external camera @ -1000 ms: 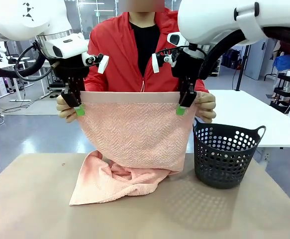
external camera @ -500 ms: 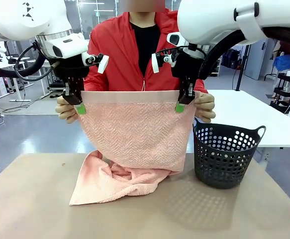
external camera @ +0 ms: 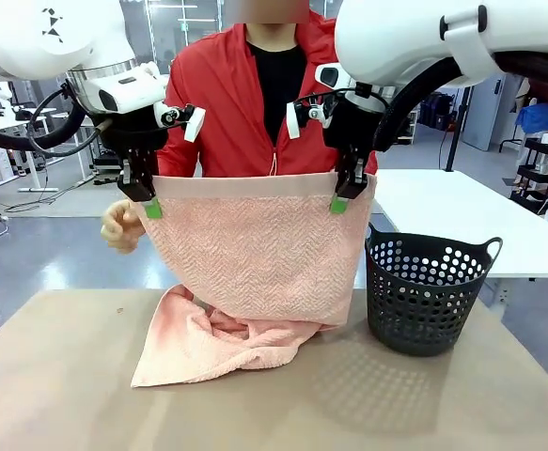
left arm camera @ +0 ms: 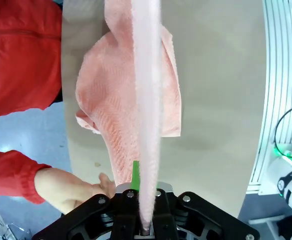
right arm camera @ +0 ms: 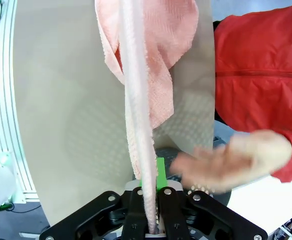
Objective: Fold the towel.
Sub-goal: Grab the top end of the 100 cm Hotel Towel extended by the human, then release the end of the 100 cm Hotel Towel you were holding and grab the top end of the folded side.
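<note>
Both left end effector [external camera: 149, 203] and right end effector [external camera: 340, 198] now pinch the towel [external camera: 255, 254] alone, the person [external camera: 227, 103] seemingly having let go, so folding can start.

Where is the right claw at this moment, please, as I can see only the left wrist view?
Observer: The right claw is shut on the top hem of the towel, at the corner opposite the left claw and about level with it.
Operator: Thank you. Is the person's other hand on the towel there?
Observer: The right wrist view shows that hand blurred, close beside the claw; I cannot tell whether it touches the towel.
Operator: Is anything standing near the towel?
Observer: A black basket stands on the table, on the right arm's side of the towel.
</note>
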Controlling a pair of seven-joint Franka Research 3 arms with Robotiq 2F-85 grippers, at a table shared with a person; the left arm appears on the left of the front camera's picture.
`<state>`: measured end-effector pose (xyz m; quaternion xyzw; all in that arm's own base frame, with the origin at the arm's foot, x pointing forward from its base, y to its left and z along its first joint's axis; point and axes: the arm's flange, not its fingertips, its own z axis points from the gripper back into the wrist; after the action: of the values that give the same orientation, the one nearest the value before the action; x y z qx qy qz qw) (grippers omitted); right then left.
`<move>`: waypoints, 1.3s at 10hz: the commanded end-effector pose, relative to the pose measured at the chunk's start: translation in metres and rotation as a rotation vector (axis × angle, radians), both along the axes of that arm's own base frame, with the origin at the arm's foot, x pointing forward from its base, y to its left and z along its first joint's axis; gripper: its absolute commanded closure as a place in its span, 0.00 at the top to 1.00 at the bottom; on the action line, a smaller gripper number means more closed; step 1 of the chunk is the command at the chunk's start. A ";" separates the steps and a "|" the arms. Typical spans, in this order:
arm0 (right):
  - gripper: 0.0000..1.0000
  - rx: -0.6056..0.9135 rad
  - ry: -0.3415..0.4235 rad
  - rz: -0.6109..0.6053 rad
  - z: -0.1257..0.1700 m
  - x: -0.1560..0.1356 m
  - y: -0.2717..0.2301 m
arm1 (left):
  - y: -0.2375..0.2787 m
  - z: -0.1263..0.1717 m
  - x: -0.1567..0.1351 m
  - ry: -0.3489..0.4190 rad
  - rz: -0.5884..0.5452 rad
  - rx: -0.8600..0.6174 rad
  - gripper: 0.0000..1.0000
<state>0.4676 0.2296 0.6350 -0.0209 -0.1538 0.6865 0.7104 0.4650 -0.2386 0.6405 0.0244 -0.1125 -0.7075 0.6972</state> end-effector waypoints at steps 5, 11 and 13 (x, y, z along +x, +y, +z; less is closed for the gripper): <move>0.00 -0.009 -0.009 0.001 0.001 -0.001 -0.001 | 0.000 0.004 0.002 -0.008 0.000 -0.005 0.00; 0.00 -0.009 -0.009 0.001 0.001 -0.001 -0.001 | 0.000 0.004 0.002 -0.008 0.000 -0.005 0.00; 0.00 -0.009 -0.009 0.001 0.001 -0.001 -0.001 | 0.000 0.004 0.002 -0.008 0.000 -0.005 0.00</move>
<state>0.4675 0.2296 0.6358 -0.0216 -0.1544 0.6867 0.7100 0.4649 -0.2389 0.6418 0.0248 -0.1136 -0.7076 0.6969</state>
